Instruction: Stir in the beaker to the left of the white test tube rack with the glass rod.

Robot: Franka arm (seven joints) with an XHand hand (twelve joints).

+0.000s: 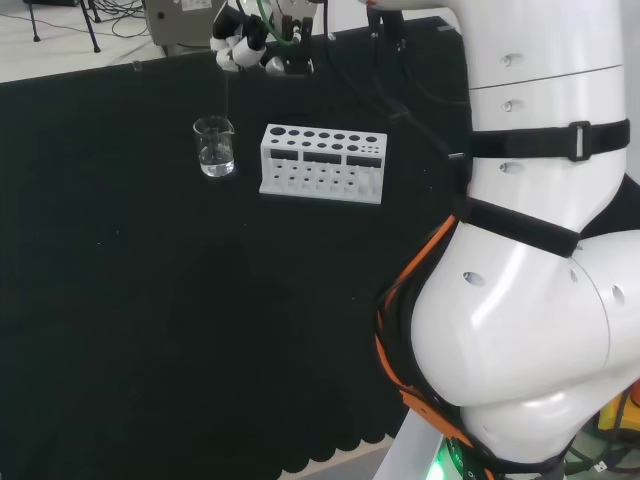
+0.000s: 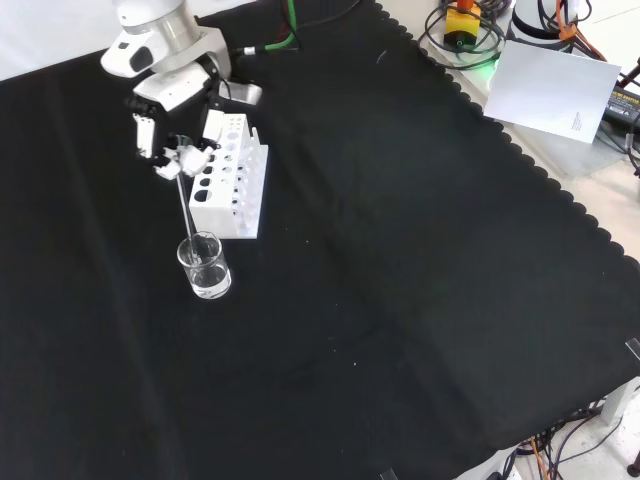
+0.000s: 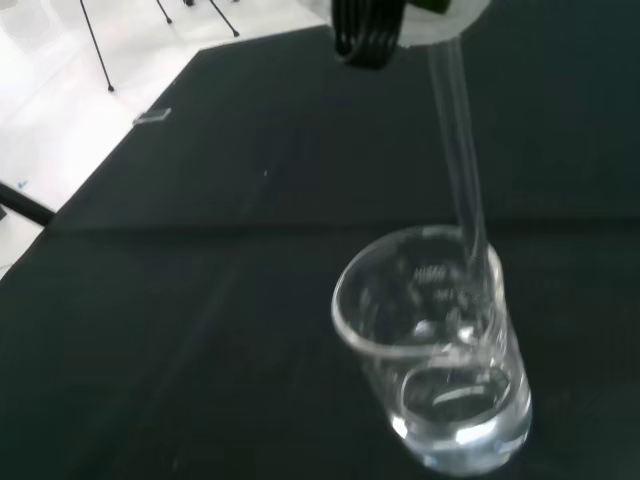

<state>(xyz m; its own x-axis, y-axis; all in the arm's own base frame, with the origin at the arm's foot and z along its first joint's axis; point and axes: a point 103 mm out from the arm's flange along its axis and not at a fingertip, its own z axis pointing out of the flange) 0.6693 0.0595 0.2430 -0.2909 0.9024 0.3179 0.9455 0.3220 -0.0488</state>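
Observation:
A small clear glass beaker [image 1: 215, 147] [image 2: 205, 266] [image 3: 432, 350] with some clear liquid stands on the black cloth beside the white test tube rack [image 1: 322, 162] [image 2: 229, 175]. My hand [image 1: 245, 45] [image 2: 168, 148] hangs above the beaker, fingers curled and pinching the top of a thin glass rod [image 2: 186, 208] [image 3: 458, 165]. The rod slopes down from the hand, and its lower end reaches inside the beaker near the rim; in the wrist view it enters the glass toward the liquid.
The arm's big white links [image 1: 530, 240] stand at the right of the head view. A sheet of paper [image 2: 555, 88] and cables lie past the cloth's scalloped edge in the front view. Open black cloth [image 2: 400, 300] stretches around the beaker.

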